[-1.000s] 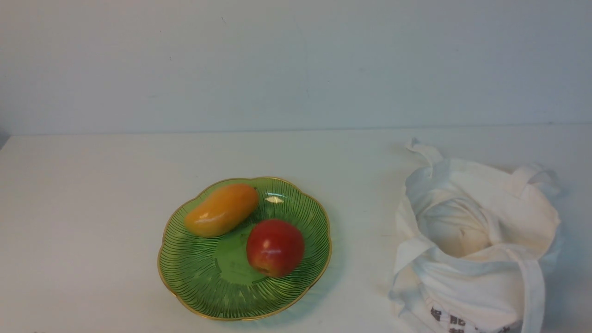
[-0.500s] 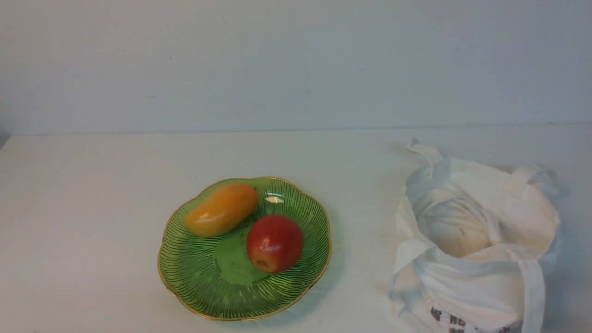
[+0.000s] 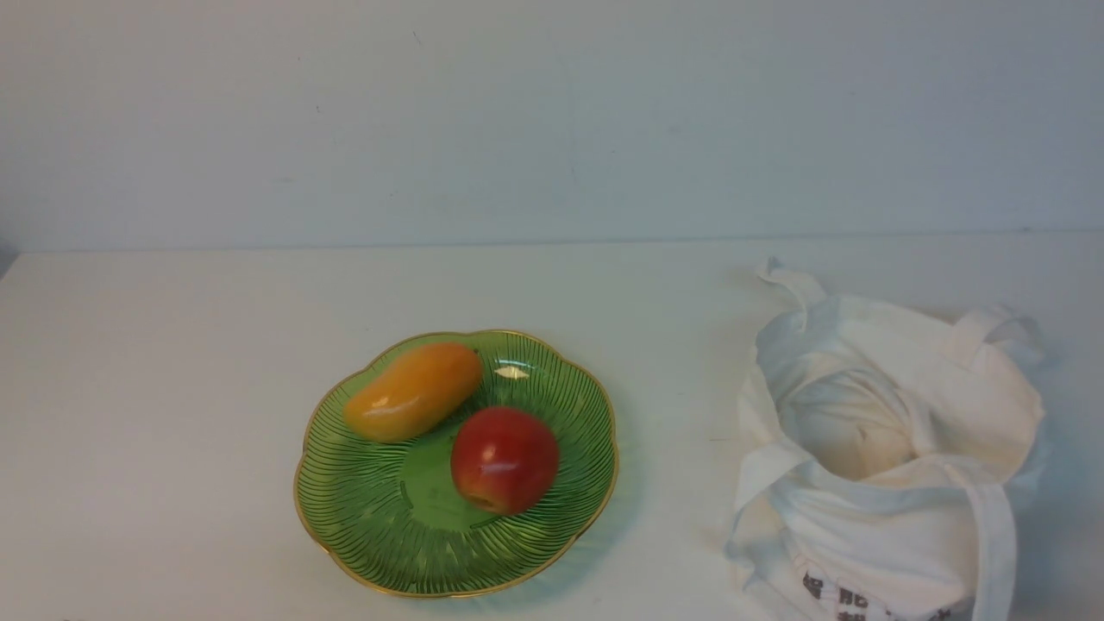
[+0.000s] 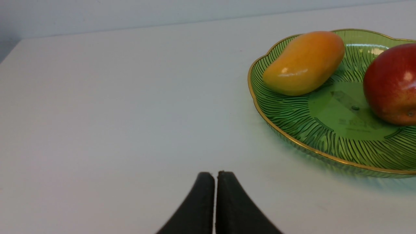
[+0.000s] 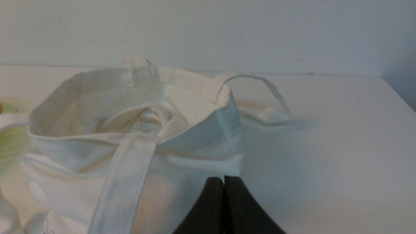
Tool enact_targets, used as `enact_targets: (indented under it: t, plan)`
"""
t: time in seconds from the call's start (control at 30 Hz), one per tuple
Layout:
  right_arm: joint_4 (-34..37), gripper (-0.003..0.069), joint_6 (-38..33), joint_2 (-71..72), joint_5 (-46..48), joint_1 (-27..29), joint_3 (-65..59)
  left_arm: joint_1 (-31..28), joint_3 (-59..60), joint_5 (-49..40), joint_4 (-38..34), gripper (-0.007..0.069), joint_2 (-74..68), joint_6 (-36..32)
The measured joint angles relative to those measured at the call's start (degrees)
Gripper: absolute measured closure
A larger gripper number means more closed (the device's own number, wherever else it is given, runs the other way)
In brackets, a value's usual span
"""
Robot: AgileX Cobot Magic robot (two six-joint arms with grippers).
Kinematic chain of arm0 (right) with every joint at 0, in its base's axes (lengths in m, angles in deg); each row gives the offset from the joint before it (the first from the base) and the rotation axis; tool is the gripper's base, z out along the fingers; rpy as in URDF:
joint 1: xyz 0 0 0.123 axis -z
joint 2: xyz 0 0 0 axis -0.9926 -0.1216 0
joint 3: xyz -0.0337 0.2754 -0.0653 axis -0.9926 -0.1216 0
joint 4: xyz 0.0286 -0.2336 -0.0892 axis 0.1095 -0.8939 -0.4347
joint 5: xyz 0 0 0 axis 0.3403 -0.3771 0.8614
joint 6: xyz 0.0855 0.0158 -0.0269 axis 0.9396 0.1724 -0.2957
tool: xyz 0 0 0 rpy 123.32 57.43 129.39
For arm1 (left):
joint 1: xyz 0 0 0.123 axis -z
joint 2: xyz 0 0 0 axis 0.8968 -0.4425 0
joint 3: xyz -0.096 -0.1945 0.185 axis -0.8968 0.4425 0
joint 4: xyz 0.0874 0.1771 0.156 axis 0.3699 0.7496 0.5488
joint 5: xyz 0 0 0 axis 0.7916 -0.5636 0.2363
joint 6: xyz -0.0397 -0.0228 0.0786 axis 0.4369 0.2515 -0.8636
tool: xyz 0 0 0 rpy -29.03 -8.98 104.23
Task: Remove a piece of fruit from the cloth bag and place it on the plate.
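Observation:
The red apple [image 3: 504, 460] lies on the green ribbed plate [image 3: 371, 526] at the table's middle front, to the right of an orange-yellow mango [image 3: 414, 391]. The left wrist view shows the apple [image 4: 391, 84], the mango [image 4: 304, 63] and the plate [image 4: 292, 126]. The white cloth bag [image 3: 888, 466] slumps open at the front right; it also shows in the right wrist view [image 5: 136, 130]. No arm shows in the front view. My left gripper [image 4: 215, 174] is shut and empty over bare table, short of the plate. My right gripper [image 5: 223, 178] is shut and empty, close to the bag's side.
The white table [image 3: 172, 388] runs back to a pale wall. The bag's strap handles [image 5: 266, 97] hang loose at its back and down over its front. Dark printed characters [image 3: 841, 595] show near the bag's bottom.
The apple has rolled a little to the left on the plate, toward its middle. The mango, the plate and the bag have not moved.

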Motion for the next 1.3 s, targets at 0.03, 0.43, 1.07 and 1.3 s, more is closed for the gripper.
enact_targets:
  t: [0.03,0.43,1.07,1.3]
  plan:
    - [0.0,0.0673,0.0,0.0,0.0,0.0,0.0,0.0,0.0,0.0,0.0,0.0632,0.0,0.0]
    - [0.0,0.0673,0.0,0.0,0.0,0.0,0.0,0.0,0.0,0.0,0.0,0.0632,0.0,0.0]
    - [0.0,0.0673,-1.2,0.0,0.0,0.0,0.0,0.0,0.0,0.0,0.0,0.0632,0.0,0.0]
    - [0.0,0.0673,-1.3,0.0,0.0,0.0,0.0,0.0,0.0,0.0,0.0,0.0632,0.0,0.0]
